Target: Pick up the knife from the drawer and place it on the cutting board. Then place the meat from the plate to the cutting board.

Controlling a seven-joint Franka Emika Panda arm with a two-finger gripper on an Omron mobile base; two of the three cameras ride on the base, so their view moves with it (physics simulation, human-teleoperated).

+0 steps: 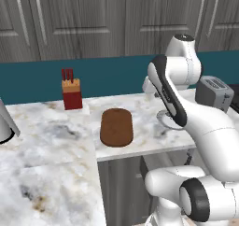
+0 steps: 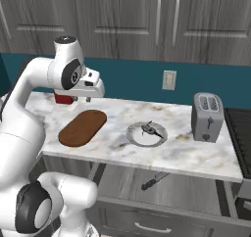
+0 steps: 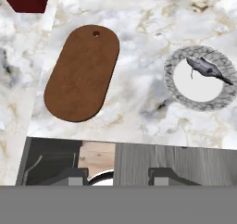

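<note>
We see a marble counter (image 2: 186,157) below grey cabinets. The brown cutting board (image 2: 83,127) lies bare near its front edge; the knife (image 2: 155,180) sits in the open drawer (image 2: 162,192). Our gripper (image 3: 113,173) hangs partly open, empty.

A brown wooden cutting board (image 1: 116,127) lies bare on a marble counter (image 1: 46,141), near its front edge. A red and tan knife block (image 1: 72,93) stands at the back edge, and a grey toaster (image 1: 214,92) sits at the right end behind the white robot arm (image 1: 186,113).
</note>
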